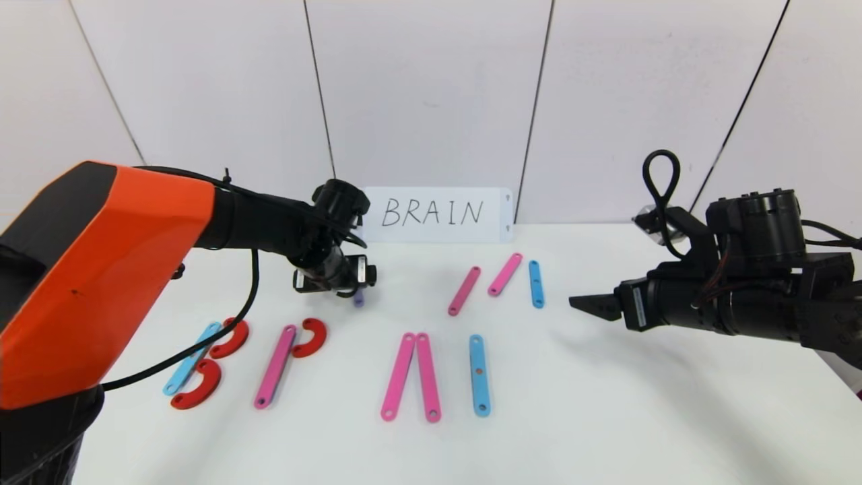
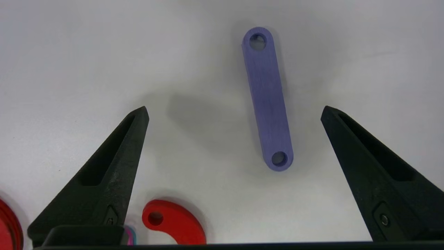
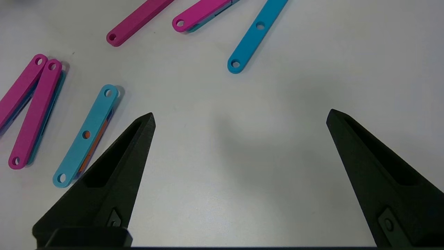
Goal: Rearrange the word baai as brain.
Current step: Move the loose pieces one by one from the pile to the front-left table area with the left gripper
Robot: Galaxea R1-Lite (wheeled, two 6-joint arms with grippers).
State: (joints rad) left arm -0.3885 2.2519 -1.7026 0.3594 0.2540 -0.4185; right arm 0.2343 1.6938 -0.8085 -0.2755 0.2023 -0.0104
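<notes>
Purple strip (image 2: 267, 99) flat, long axis between left gripper (image 2: 235, 113) wide jaws; right gripper (image 3: 240, 118) wide.

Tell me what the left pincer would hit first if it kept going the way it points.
Probably the purple strip: it lies flat on the table between the open left pincer's fingertips, nearer one of them. Nothing else shows in that line, though the height above the table is unclear.

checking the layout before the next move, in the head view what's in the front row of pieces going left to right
light-blue strip with two red curves → pink strip with a red curve → two pink strips meeting at the far end → lone light-blue strip
</notes>
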